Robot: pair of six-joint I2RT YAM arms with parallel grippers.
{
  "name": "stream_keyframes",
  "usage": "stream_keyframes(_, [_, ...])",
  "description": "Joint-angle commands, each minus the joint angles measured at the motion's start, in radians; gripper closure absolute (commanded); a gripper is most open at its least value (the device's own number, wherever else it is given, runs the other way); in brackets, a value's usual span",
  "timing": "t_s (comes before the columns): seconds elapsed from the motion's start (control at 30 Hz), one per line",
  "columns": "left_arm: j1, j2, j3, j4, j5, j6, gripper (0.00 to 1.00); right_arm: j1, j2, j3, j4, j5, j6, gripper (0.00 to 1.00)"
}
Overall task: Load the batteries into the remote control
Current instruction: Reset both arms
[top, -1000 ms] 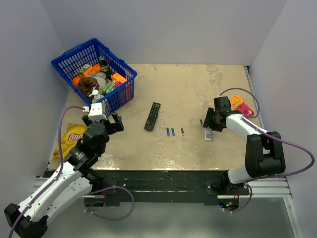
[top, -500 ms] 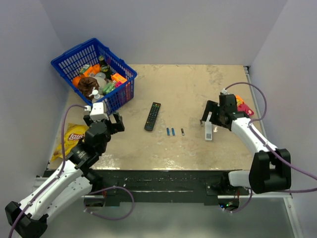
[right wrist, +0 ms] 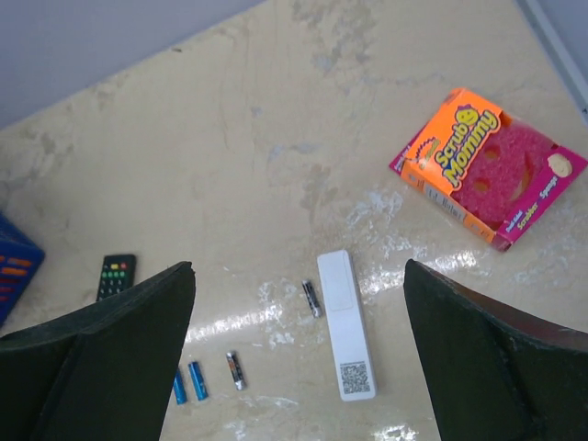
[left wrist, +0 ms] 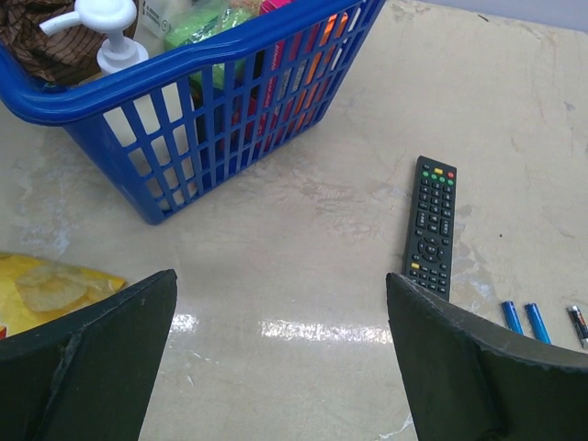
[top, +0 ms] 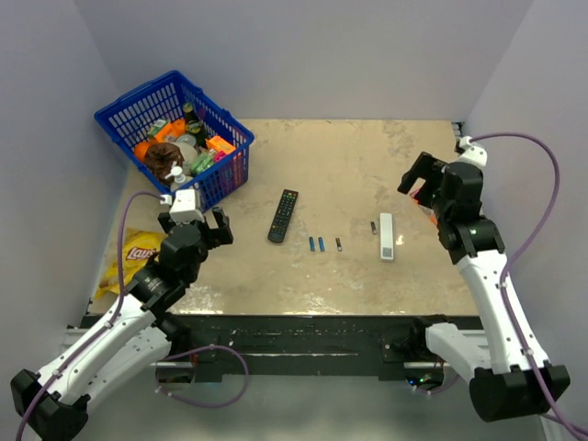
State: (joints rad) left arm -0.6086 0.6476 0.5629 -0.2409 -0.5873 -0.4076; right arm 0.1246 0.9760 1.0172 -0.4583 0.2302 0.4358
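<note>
The white remote control (top: pixel 387 236) lies flat right of centre, its back up with a QR label (right wrist: pixel 346 324). One dark battery (right wrist: pixel 312 299) lies just left of it (top: pixel 373 226). Farther left lie another dark battery (right wrist: pixel 235 369) and two blue batteries (right wrist: pixel 188 382) side by side (top: pixel 316 244). My right gripper (top: pixel 415 175) hangs open above and right of the remote, holding nothing (right wrist: pixel 299 266). Open and empty too, my left gripper (top: pixel 219 230) hovers at the left near the basket (left wrist: pixel 280 276). Its view catches the blue batteries (left wrist: pixel 524 319) at the right edge.
A black remote (top: pixel 283 215) lies left of the batteries (left wrist: pixel 430 228). A blue basket (top: pixel 124 115) full of goods stands at the back left (left wrist: pixel 55 96). A chips bag (top: pixel 129 253) lies by the left arm. An orange sponge box (right wrist: pixel 487 165) sits at the right edge.
My right gripper has opened, let go of the white remote and lifted away up and to the right. The remote now rests on the table. The left arm has barely moved.
</note>
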Motion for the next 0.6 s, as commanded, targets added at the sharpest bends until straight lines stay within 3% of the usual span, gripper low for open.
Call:
stream_keyframes(0.0, [0.006,0.009,0.049,0.035,0.014,-0.019,0.0,-0.002,-0.092,0.046,0.053,0.049,-0.003,0.02])
stream_keyframes(0.23, [0.006,0.021,0.112,0.009,0.011,-0.022,0.0,-0.003,-0.25,-0.003,0.174,0.064,-0.077,0.02])
stream_keyframes(0.57, [0.006,0.121,0.227,-0.024,0.047,-0.036,0.0,-0.002,-0.332,-0.035,0.198,-0.011,-0.088,0.02])
